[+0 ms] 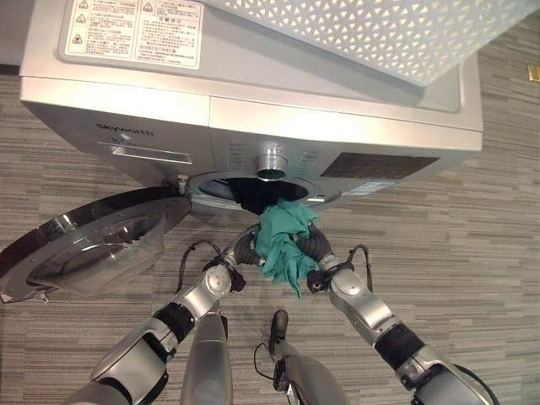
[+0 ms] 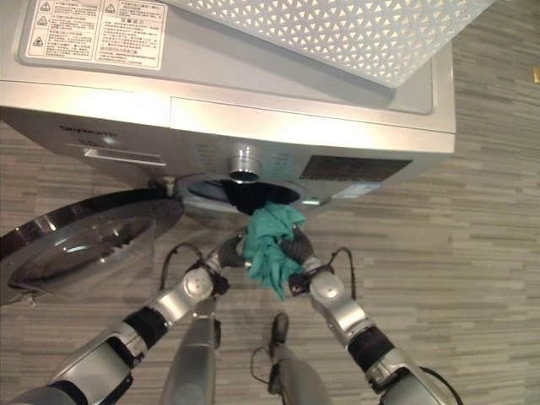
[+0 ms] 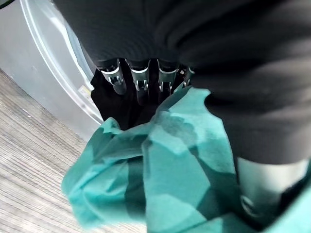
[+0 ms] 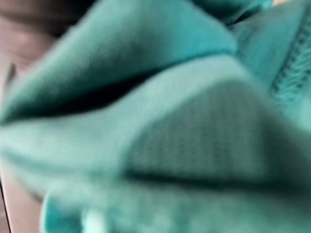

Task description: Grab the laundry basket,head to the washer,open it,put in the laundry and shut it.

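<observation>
Grey striped floor surrounds the washer (image 1: 253, 101), its door (image 1: 84, 240) swung open. I see both hands, left hand (image 1: 245, 251) and right hand (image 1: 314, 247), pressing a green cloth (image 1: 283, 240) toward the drum opening; left fingers (image 3: 141, 80) straight, right fingers hidden. White basket (image 1: 396, 34) rests on top, out of the way

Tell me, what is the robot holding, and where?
A crumpled teal-green cloth is bunched between both hands at the washer opening. Its upper part is held; its tail hangs down. The exact finger hold cannot be told.
</observation>
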Controlling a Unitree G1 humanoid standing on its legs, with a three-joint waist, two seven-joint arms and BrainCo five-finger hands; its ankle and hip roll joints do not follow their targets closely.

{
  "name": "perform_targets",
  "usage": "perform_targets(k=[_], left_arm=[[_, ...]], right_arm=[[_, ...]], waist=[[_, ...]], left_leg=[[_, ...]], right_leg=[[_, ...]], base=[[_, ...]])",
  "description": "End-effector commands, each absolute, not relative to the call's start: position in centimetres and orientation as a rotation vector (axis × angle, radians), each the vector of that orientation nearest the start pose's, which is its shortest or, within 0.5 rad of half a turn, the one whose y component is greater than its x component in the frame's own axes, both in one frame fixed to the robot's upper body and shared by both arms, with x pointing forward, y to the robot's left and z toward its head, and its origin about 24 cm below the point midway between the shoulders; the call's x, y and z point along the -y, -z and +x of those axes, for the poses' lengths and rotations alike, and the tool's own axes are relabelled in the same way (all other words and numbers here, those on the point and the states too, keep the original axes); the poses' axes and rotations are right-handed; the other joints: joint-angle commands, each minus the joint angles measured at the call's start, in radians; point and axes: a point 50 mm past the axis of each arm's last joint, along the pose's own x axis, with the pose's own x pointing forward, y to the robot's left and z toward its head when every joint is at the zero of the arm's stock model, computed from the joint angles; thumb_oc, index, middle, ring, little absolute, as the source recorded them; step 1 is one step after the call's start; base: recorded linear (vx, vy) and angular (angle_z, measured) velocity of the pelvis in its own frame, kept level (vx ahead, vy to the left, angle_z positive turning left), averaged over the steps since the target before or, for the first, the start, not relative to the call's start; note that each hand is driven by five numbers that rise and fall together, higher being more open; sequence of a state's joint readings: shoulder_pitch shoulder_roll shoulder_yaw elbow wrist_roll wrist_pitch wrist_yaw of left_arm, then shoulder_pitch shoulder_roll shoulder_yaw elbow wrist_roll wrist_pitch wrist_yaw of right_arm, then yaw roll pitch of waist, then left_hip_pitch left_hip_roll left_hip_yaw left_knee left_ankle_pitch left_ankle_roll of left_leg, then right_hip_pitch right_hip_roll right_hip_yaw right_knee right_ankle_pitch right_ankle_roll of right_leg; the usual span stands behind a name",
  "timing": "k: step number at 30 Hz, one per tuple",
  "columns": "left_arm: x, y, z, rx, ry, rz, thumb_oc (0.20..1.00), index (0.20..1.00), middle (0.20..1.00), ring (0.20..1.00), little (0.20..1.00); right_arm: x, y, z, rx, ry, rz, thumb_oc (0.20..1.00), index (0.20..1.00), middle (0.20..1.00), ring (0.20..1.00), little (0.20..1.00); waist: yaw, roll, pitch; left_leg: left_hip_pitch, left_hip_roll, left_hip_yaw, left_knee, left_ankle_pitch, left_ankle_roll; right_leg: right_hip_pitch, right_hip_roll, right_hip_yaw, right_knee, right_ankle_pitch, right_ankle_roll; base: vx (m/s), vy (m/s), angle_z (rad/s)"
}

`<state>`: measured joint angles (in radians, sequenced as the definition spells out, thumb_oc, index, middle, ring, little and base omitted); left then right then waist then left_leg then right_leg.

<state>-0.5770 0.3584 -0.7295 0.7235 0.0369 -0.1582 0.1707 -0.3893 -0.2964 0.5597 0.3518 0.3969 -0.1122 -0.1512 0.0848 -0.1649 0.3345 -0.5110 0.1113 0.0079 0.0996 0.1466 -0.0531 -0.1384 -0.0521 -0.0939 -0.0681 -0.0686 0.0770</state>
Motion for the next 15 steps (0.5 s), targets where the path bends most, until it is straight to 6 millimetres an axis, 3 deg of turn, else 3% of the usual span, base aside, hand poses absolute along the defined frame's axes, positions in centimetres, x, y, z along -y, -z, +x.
perform_targets(k=[1,7,10,15], left_arm=[[-8.5,-1.3,30.8,0.027,0.545,0.683,1.000,1.000,1.000,1.000,1.000],[-6.2,-1.7,29.8,0.073,0.624,0.614,1.000,1.000,1.000,1.000,1.000],[-4.0,-2.6,28.7,0.094,0.811,0.604,1.000,1.000,1.000,1.000,1.000],[-4.8,-2.3,27.3,0.065,0.950,0.658,1.000,1.000,1.000,1.000,1.000]], right_arm=[[8.5,-9.0,29.3,0.212,-0.367,0.160,0.200,0.200,0.200,0.200,0.200],[8.9,-9.3,28.6,0.222,-0.371,0.240,0.200,0.200,0.200,0.200,0.200],[9.7,-9.4,28.9,0.212,-0.353,0.225,0.200,0.200,0.200,0.200,0.200],[10.6,-9.8,29.1,0.215,-0.345,0.198,0.200,0.200,0.200,0.200,0.200]], waist=[[0.022,-0.017,-0.009],[0.019,-0.025,0.004],[0.016,-0.022,0.012],[0.025,-0.005,0.026]], left_leg=[[-0.112,0.026,-0.038,0.033,0.014,-0.018],[-0.124,0.026,-0.037,0.037,0.012,-0.024],[-0.133,0.027,-0.034,0.034,0.011,-0.023],[-0.146,0.023,-0.032,0.032,0.013,-0.019]], right_leg=[[0.020,-0.005,-0.022,0.221,-0.129,0.031],[0.012,-0.004,-0.042,0.218,-0.127,0.029],[0.006,-0.005,-0.042,0.207,-0.121,0.034],[-0.002,-0.010,-0.047,0.199,-0.118,0.038]], base=[[-0.01,-0.059,0.09],[0.00,-0.016,0.10],[-0.01,0.004,0.01],[0.00,0.000,0.00]])
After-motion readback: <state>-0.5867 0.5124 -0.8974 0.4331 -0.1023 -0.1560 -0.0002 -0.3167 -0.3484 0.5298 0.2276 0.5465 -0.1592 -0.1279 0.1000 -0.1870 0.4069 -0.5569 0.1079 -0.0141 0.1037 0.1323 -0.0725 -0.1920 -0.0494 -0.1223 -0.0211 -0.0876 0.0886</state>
